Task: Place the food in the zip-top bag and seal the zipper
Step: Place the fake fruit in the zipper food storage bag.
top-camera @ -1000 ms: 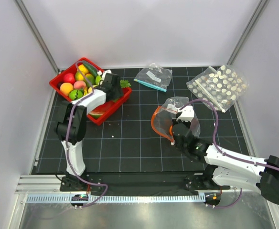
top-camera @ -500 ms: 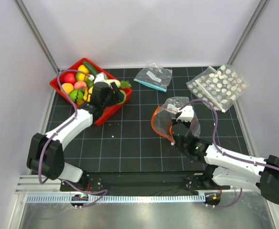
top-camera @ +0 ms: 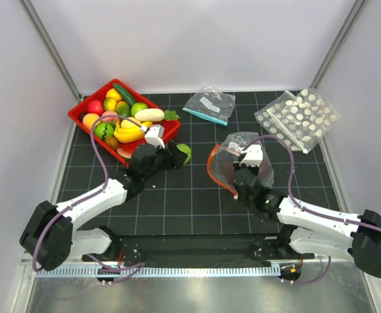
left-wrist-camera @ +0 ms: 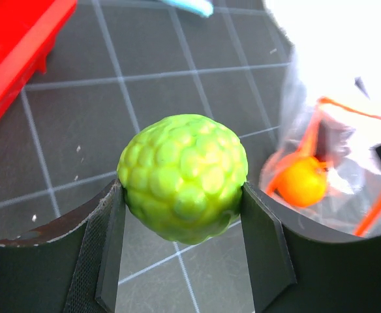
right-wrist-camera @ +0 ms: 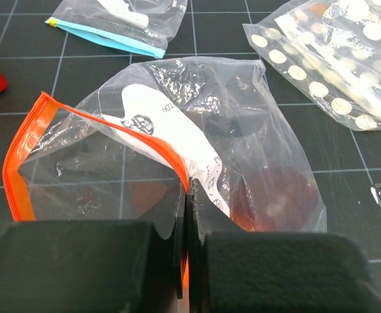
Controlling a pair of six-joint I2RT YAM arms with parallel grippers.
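Zip-top bag [right-wrist-camera: 177, 163] gapes open — the right gripper [right-wrist-camera: 187, 215], jaws pressed onto its zipper [right-wrist-camera: 21, 176], holds the mouth up — while the left gripper [left-wrist-camera: 181, 215] clamps a bumpy green fruit [left-wrist-camera: 182, 176] between its jaws (bag mouth ahead, to their right).

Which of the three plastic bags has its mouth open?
The clear zip-top bag with the orange-red strip, in the middle: the right gripper pinches its rim and its mouth gapes. The teal-strip bag and the white-dotted bag lie flat, untouched.
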